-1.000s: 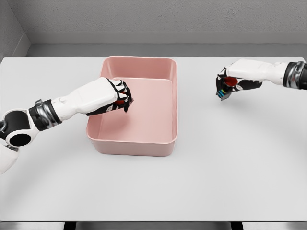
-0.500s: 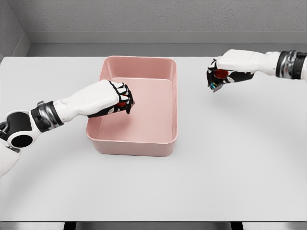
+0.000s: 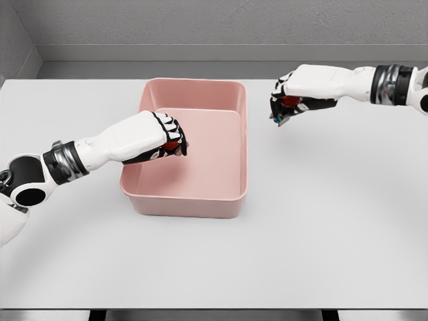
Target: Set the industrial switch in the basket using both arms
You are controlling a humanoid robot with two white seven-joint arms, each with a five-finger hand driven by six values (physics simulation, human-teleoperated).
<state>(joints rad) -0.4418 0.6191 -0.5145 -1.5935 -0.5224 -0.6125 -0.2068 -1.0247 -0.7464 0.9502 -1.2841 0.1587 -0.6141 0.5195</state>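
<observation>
1. Surface: a white table (image 3: 321,227), with a grey wall behind it.
2. A pink basket (image 3: 194,204) sits left of the table's centre.
3. The left hand (image 3: 164,136) is over the basket, fingers curled around a red-topped switch (image 3: 171,143).
4. The right hand (image 3: 289,101) is just right of the basket's rim, clenched on a second industrial switch (image 3: 287,103) above the table.

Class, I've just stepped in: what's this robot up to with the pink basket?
Each hand holds a switch with a red button. The left hand is over the basket, fingers curled on its switch, not yet released. The right hand holds the other switch above the table, just right of the basket's far corner, not yet over it.
</observation>
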